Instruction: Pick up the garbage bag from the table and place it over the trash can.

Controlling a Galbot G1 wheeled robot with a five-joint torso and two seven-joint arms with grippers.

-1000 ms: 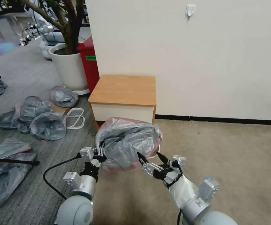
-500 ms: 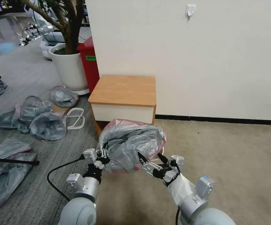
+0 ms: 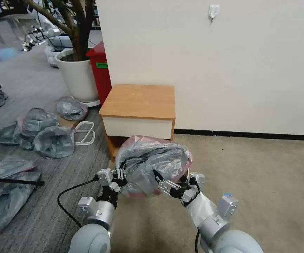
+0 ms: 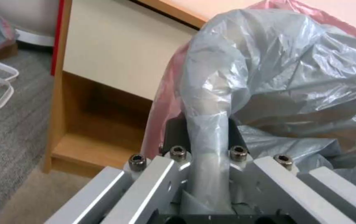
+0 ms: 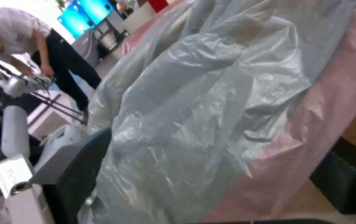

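Observation:
The garbage bag (image 3: 155, 158) is a crumpled grey bundle with a pink rim band, held up just in front of the table (image 3: 139, 100). My left gripper (image 3: 121, 174) is shut on a twisted strand of the garbage bag (image 4: 207, 102) at its left side. My right gripper (image 3: 171, 179) is open at the bag's lower right, and the film (image 5: 211, 109) bulges between its dark fingers (image 5: 72, 174). The table's cream drawer front (image 4: 115, 56) and lower shelf (image 4: 82, 149) stand right behind the bag. The trash can is hidden.
A heap of similar grey bags (image 3: 43, 130) lies on the floor at left, beside white wire frames (image 3: 83, 133). A white planter (image 3: 76, 75) and a red bin (image 3: 101, 70) stand left of the table. Beige carpet (image 3: 257, 168) is open at right.
The left gripper and the bag have shifted a little to the right. The bag stays in the left gripper's hold.

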